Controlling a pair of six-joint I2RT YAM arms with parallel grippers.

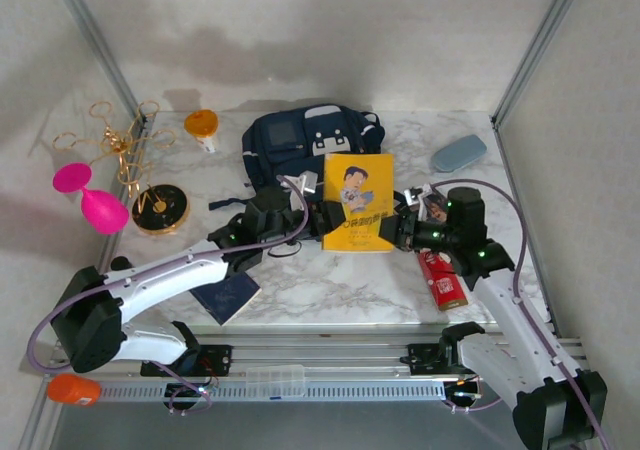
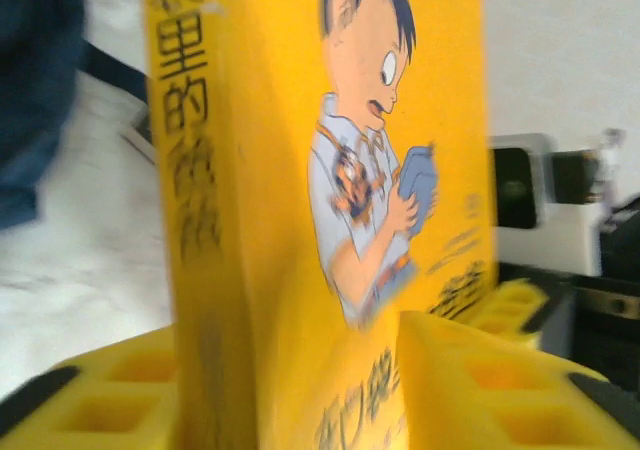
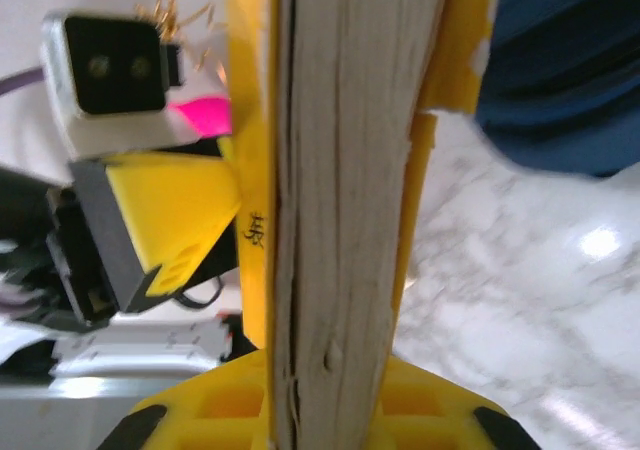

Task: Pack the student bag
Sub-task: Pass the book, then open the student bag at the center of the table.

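A yellow book (image 1: 358,200) stands upright at the centre of the overhead view, caught between the two hands. The right hand (image 1: 398,228) pinches its right edge, yellow fingers (image 3: 215,410) pressed against both covers with the page block between them. The left hand (image 1: 320,220) is spread, its fingers (image 2: 480,380) standing on either side of the spine; whether they touch it I cannot tell. The bag (image 1: 300,140) lies on the marble tabletop (image 1: 330,280) at upper middle, just behind the book. A red can (image 1: 441,278) lies at lower right, beside the right arm.
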